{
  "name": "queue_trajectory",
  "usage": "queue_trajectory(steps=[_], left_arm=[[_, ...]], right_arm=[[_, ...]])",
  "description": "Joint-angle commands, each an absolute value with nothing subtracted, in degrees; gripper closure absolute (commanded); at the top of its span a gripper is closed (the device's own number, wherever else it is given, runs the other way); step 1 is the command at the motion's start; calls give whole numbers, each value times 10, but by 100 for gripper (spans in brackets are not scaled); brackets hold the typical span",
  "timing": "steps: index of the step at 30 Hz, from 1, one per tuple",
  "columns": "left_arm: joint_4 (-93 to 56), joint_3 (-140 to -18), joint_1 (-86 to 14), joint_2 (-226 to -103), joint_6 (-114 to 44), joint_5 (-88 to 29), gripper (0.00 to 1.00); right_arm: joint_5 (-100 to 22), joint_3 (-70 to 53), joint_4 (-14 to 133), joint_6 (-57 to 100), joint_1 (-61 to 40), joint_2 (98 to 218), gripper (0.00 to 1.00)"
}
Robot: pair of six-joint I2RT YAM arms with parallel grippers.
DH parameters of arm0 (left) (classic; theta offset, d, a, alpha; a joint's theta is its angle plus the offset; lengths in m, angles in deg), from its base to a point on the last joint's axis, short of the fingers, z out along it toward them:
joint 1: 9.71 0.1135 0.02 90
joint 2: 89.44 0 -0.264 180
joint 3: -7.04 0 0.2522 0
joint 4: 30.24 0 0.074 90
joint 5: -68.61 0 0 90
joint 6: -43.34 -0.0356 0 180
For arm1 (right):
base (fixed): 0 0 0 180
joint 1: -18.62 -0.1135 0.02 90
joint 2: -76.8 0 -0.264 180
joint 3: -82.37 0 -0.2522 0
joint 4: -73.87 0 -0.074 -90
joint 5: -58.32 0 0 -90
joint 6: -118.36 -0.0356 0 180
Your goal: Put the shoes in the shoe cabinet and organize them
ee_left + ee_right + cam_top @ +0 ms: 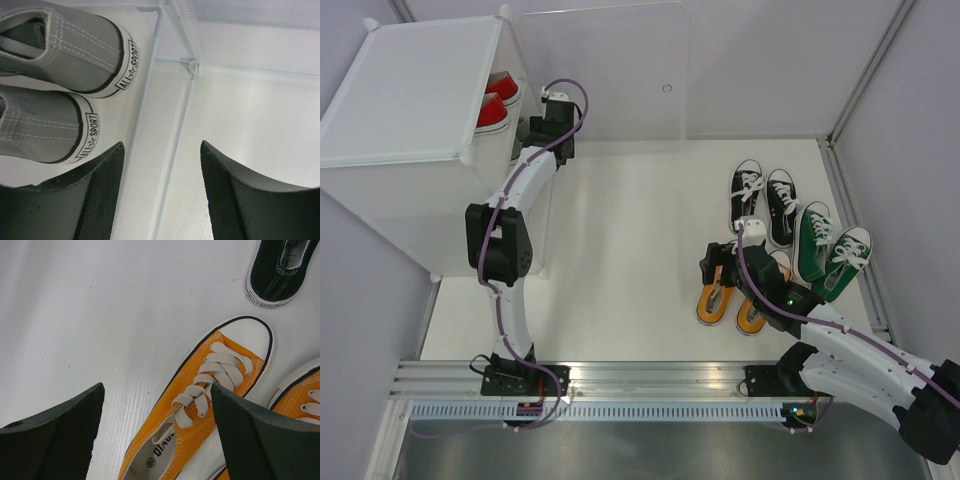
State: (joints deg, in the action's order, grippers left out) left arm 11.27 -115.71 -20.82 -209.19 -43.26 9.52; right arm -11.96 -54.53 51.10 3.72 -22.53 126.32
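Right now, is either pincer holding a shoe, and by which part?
Nothing is held. The left pincer stands open beside the grey shoes; the right pincer hangs open over an orange shoe.

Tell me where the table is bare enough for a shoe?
The wide middle of the table, between the shoe cabinet and the orange shoes, is bare. The right side is crowded with black shoes and green shoes.

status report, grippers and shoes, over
Left gripper open, empty, beside grey shoes in shoe cabinet. Right gripper open over orange shoe. Black shoes, green shoes on table, nothing seen blocking.
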Motion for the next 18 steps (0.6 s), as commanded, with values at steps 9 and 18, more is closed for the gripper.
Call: queue_trajectory(steps=[9,18], left_arm=[[22,-1246,-205,-2129,-426,55,36],[0,-1296,-202,-2204,-426,56,36]], right_arm=[[-116,-542,532,36,-228,1275,10],[-114,-539,530,38,-228,1286,10]])
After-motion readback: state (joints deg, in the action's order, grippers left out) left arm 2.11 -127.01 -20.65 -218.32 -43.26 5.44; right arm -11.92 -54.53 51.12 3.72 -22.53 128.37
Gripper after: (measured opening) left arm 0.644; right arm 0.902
